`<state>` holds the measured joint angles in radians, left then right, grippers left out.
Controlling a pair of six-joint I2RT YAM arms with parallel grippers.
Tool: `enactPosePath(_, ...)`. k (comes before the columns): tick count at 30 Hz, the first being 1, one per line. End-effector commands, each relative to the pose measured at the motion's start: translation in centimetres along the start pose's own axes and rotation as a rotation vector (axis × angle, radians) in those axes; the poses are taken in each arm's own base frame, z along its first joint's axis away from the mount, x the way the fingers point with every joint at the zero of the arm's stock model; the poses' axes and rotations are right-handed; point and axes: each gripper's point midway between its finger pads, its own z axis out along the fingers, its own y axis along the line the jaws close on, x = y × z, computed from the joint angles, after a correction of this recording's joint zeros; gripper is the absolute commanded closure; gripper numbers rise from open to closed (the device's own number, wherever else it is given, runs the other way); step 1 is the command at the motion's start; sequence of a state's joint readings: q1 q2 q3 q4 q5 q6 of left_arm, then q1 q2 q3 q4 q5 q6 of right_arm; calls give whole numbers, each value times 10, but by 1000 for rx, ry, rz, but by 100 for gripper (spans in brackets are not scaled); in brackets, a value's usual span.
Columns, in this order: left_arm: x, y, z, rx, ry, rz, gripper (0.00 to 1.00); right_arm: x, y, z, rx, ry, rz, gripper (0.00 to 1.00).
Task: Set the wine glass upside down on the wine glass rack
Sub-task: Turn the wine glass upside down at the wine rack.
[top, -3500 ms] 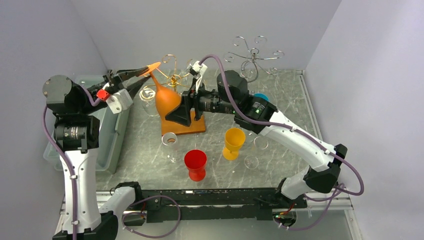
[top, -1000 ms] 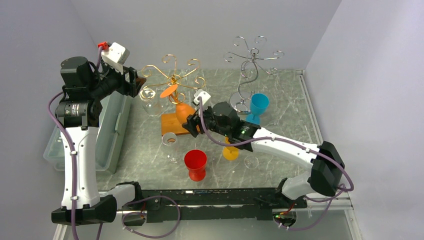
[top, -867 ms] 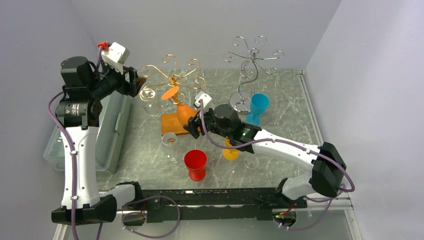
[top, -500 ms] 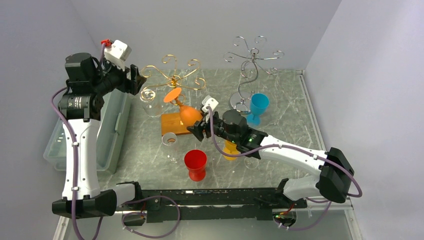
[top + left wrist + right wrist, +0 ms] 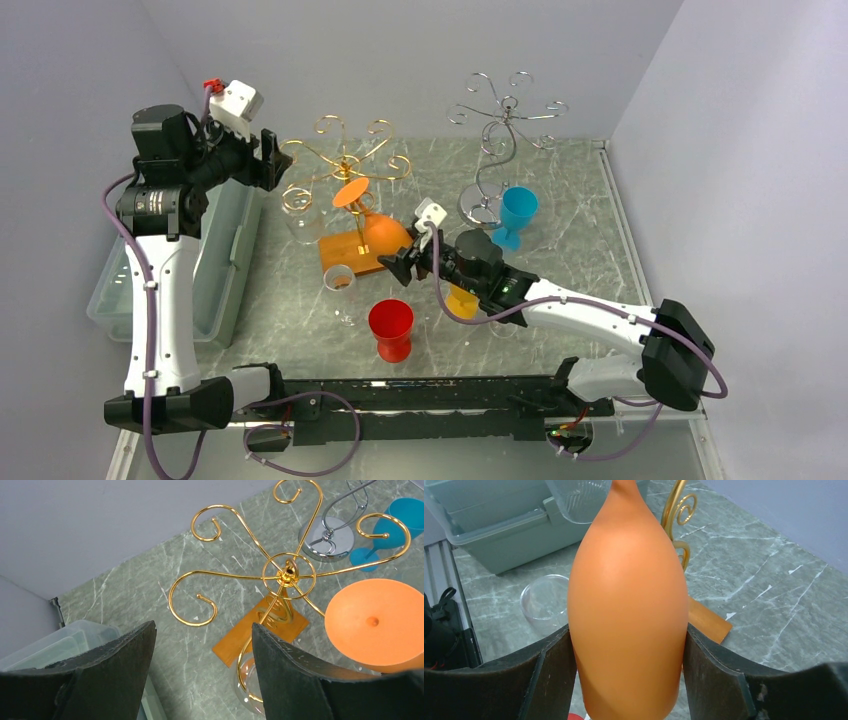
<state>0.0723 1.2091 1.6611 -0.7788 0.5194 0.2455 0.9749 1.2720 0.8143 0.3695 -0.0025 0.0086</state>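
Well, the orange wine glass (image 5: 383, 235) is upside down and tilted, its matte, opaque, teardrop-shaped bowl clamped between the fingers of the right gripper (image 5: 628, 635) over the middle of the table (image 5: 570, 200), just beside the gold rack (image 5: 345, 160). Its thin stem slants up toward the far-left corner to a flat round foot with a small dimple at the centre, sitting above one of the rack's curled arms; whether it touches one I cannot tell. The left gripper (image 5: 202, 627) hangs high near the far-left corner, jaws wide apart with nothing between them, looking down on the rack's wooden base (image 5: 338, 255).
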Motion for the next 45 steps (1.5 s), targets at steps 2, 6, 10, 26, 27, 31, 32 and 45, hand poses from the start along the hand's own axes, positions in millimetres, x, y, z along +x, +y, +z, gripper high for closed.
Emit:
enactPosePath(2,-11,3,-5,-23,-18,16,24,-19,-17,-6,74,-89,47,54)
enactPosePath(6,-9,4,-4,-25,-17,14,24,-16,-20,-7,85,-86,60,54)
enactPosePath(10,-10,3,-3,-19,-14,7,24,-13,-23,-8,96,-84,66,54)
enactPosePath(26,-8,4,-1,-19,-12,-1,24,-27,-11,21,13,-123,50,55)
enactPosePath(27,-8,4,-1,-19,-12,0,24,-30,-10,24,4,-137,48,55)
enactPosePath(31,-8,5,-1,-21,-11,3,24,-37,-8,29,-9,-186,42,57)
enactPosePath(32,-8,5,0,-21,-11,4,24,-39,-7,29,-11,-197,35,57)
enactPosePath(45,-9,5,4,-13,-12,-7,24,-33,8,31,-89,-293,-119,54)
